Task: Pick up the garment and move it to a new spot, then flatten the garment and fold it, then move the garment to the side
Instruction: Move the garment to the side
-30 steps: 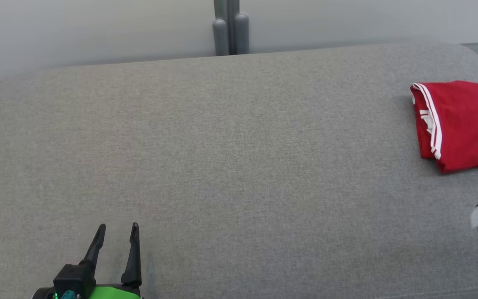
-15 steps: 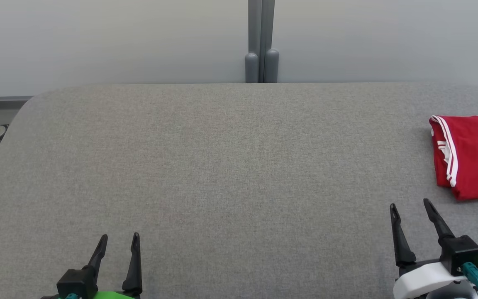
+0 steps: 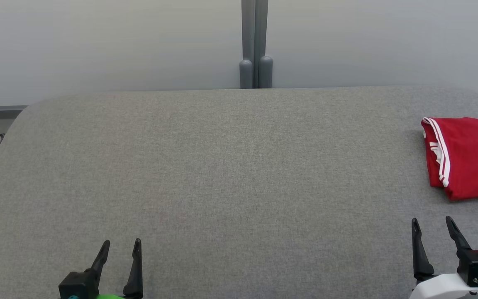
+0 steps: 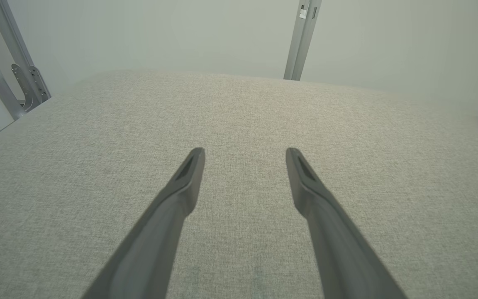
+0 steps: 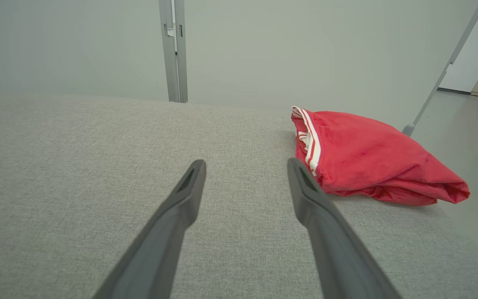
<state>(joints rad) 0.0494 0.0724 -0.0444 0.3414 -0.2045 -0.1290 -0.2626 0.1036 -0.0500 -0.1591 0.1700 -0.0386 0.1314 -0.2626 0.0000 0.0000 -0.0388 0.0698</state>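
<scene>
The folded red garment (image 3: 467, 158), trimmed with white stripes along its left edge, lies at the right edge of the head view on the grey upholstered surface (image 3: 222, 166), partly cut off by the frame. It rests free of both grippers. The right gripper (image 3: 432, 222) sits in the lower right corner, jaws spread wide and empty, its tips just below the garment and apart from it. A second ago only one of its fingers showed, higher up at the right edge and overlapping the cloth; since then it has dropped back to the corner. The left gripper (image 3: 121, 245) stays at the lower left, jaws equally wide with nothing between them, hardly changed. The whole picture has shifted as the camera moved: the grey post (image 3: 254, 41) at top centre and the pale wall (image 3: 98, 41) now take up more of the frame. In the right wrist view the garment lies just beyond the right-hand finger.
</scene>
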